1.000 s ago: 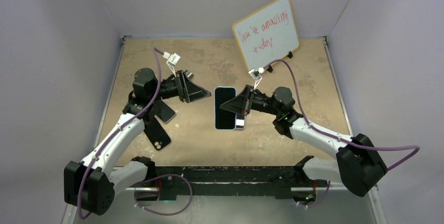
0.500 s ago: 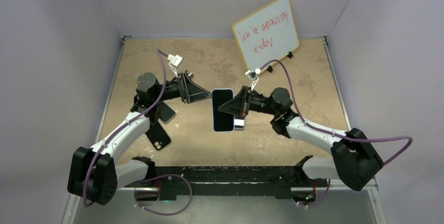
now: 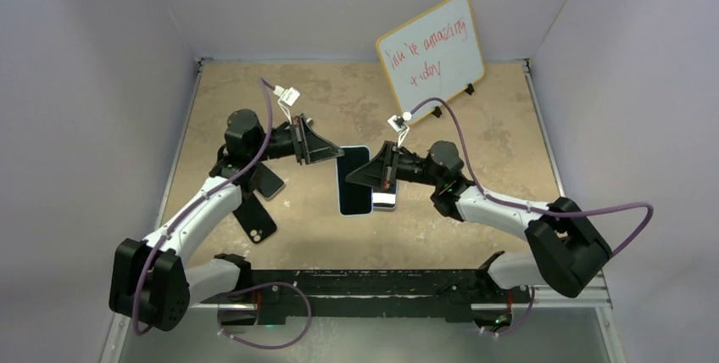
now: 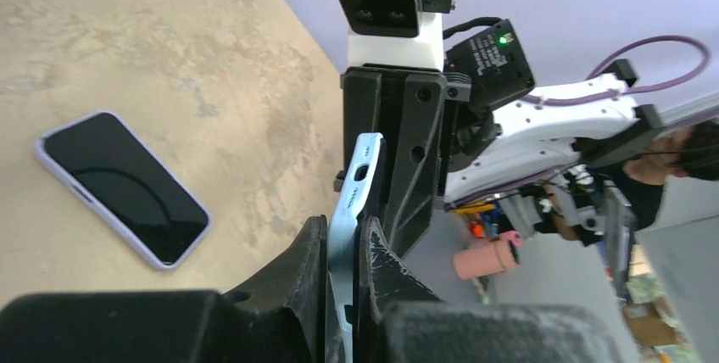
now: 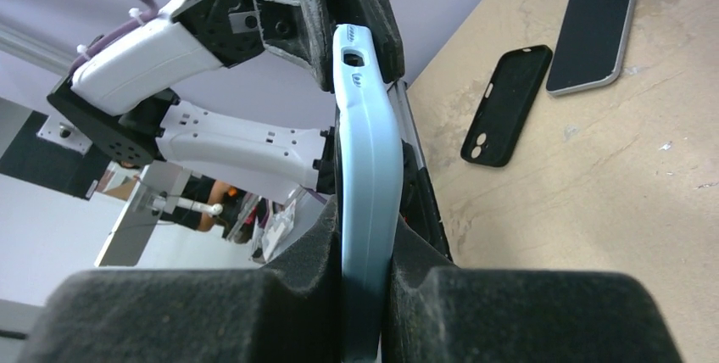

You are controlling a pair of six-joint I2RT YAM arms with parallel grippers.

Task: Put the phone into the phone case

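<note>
A light blue phone case point(image 3: 354, 183) is held in the air between both grippers; a dark screen face shows inside its rim. My left gripper point(image 3: 337, 157) is shut on its top left edge. The left wrist view shows that gripper point(image 4: 343, 244) clamped on the thin blue edge point(image 4: 363, 178). My right gripper point(image 3: 368, 178) is shut on its right side. The right wrist view shows that gripper point(image 5: 369, 253) clamped on the case point(image 5: 366, 125). A lavender-edged phone point(image 3: 387, 201) lies on the table under the right gripper, and it also shows in the left wrist view point(image 4: 123, 187).
A black phone case point(image 3: 257, 221) and a dark phone point(image 3: 270, 181) lie on the table by the left arm; the right wrist view shows the black case point(image 5: 506, 104) and the dark phone point(image 5: 596, 25) too. A whiteboard point(image 3: 432, 51) leans at the back right.
The right gripper and the blue case have shifted left and slightly toward the near edge. The left arm has closed its gripper on the case. The right grip has stayed shut.
</note>
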